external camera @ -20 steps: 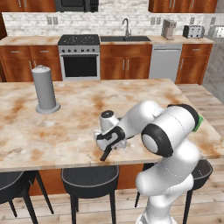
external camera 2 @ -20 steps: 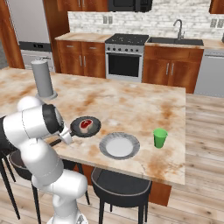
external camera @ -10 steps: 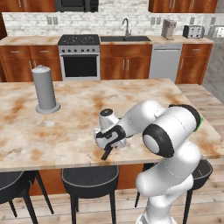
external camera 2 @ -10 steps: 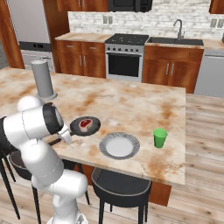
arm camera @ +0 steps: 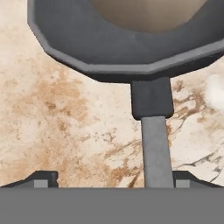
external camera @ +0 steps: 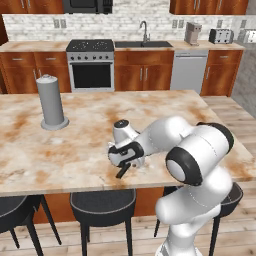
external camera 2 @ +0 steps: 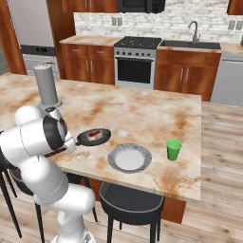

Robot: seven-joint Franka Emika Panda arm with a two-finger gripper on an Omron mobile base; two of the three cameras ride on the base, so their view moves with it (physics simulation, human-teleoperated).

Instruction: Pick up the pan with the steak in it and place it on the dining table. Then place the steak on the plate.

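One change on record: jaws now stand wide, left tip well clear of the long straight handle (arm camera: 155, 148), right tip close up against it in the hand view and nothing held. Against the frame a second back, reads as the lead-up to a grip on that handle.

Finds the small round black frying pan (external camera 2: 93, 137) resting tilted on the beige-and-rust marbled stone top of the long dining table (external camera 2: 142, 114), near its front edge, with the handle pointing back toward the arm. Finds the small raw red steak (external camera 2: 94, 135) lying inside the pan. Locates the round flat grey plate (external camera 2: 129, 158) just beside the pan on the same surface, bare and apart from it. Notes a green cup (external camera 2: 173, 149) beyond the plate and a tall grey cylinder (external camera: 51, 101) well away at the far end; neither obstructs.

Judges the first half of the task incomplete: pan not yet picked up. Judges the second half not yet begun, with the steak not on the plate. Expects the next move to call for closing on the handle and lifting the pan.

One further difference from the earlier frame: pan has tilted with the steak in it; plate, cup and cylinder sit in the same places, with arm posture practically unaltered in both base views.
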